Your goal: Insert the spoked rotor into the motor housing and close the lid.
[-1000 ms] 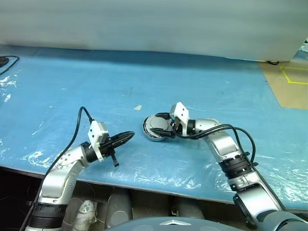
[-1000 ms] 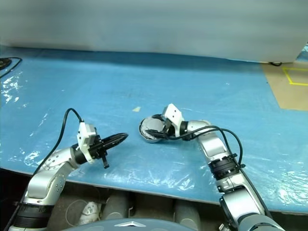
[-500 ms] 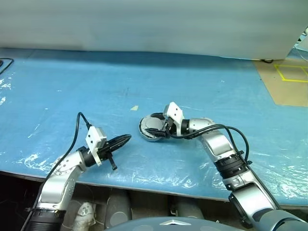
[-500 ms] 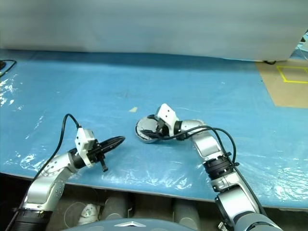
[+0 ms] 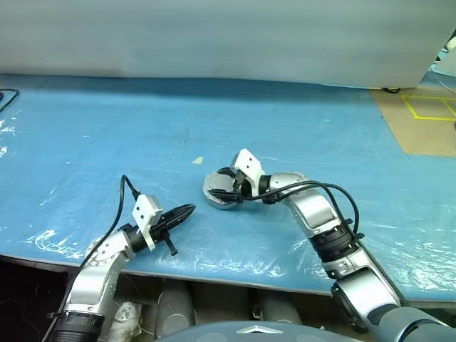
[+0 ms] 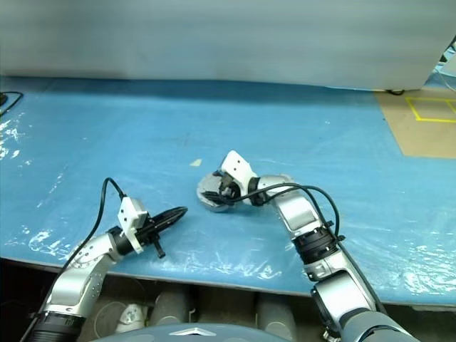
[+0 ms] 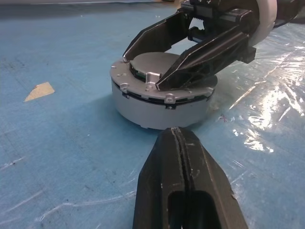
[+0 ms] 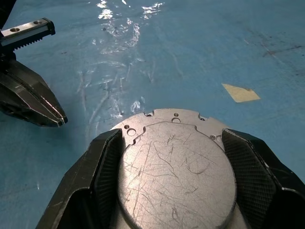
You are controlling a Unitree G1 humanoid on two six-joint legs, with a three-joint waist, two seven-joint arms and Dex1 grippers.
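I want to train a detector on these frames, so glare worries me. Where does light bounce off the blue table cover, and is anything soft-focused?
Left wrist view: bright glare on the wrinkled blue cover beside the lid; the shut left gripper up close looks soft. Right wrist view: glints on the cover at the far side, scratches on the lid crisp. Eye views: shiny patches along the near table edge.

Right end effector (image 5: 226,189) straddles the motor housing (image 5: 218,191); left end effector (image 5: 187,211) hangs nearby.
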